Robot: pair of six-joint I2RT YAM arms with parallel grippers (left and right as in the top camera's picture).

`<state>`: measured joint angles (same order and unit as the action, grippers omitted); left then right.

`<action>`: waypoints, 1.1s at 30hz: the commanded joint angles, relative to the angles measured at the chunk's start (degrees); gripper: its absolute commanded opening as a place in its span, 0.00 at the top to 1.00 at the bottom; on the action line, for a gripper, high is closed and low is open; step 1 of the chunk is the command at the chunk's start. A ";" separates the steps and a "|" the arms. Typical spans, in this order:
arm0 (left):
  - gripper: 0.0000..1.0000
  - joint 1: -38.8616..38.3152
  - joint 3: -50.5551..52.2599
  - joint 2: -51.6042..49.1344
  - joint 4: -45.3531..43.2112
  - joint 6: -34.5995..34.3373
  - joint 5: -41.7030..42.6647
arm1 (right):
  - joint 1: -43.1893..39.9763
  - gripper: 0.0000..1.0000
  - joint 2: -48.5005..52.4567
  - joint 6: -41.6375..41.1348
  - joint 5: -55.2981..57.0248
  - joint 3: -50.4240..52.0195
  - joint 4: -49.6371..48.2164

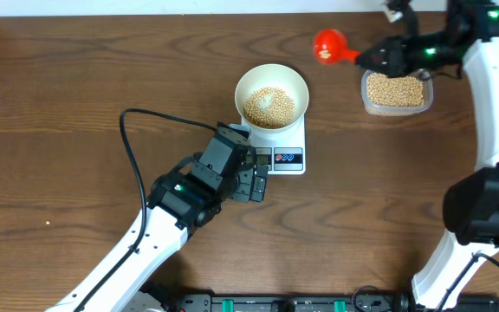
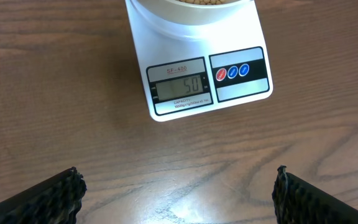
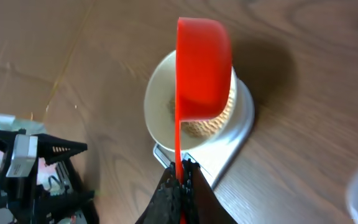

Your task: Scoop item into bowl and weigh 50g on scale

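Right tool [image 1: 379,59] is pinched tight on the handle of the red plastic measuring scoop [image 1: 327,45], held betw. the round white bowl [image 1: 251,78] and the clear plastic tub [image 1: 364,94], touching neither. Left tool [image 2: 176,193] is spread wide, empty, facing the small white digital scale [image 2: 166,50]. Pale tan beans [image 1: 269,106] sit in the bowl, atop the scale. We read 50 on its display [image 2: 180,86], "SF-400" above; finer print illegible. We'd add no more, keep the scoop level & tip leftovers into the tub.

Overhead top-down; all views share scale [image 2: 199,81].
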<state>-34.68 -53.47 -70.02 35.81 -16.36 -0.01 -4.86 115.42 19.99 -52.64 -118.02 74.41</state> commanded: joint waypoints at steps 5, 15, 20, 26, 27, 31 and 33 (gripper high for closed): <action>0.02 -0.02 0.48 0.04 0.15 -0.07 -0.70 | -7.58 0.99 -3.58 -1.16 13.09 -0.81 2.56; 0.02 -0.02 0.48 0.04 0.15 -0.07 -0.70 | -9.01 0.99 -3.39 -9.18 38.91 -0.74 3.17; 0.02 -0.02 0.48 0.04 0.15 -0.07 -0.70 | -5.38 0.99 -3.39 -13.42 49.79 -0.68 4.09; 0.02 -0.02 0.48 0.04 0.15 -0.04 -0.70 | 0.85 0.99 -3.23 -19.43 61.77 -0.42 4.39; 0.01 -0.02 0.48 0.04 0.15 -0.04 -0.70 | 1.90 0.99 -3.19 -21.14 64.24 -0.31 4.31; 0.01 -0.02 0.48 0.02 0.15 -0.07 -0.70 | 6.25 0.99 -2.47 -27.15 75.25 -0.26 4.33; 0.02 -0.02 0.48 0.04 0.15 -0.07 -0.70 | 7.52 0.99 -2.34 -28.81 78.42 -0.24 4.42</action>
<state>-34.68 -53.47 -70.02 35.81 -16.38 -0.01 1.02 113.30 -2.85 15.16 -118.02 78.74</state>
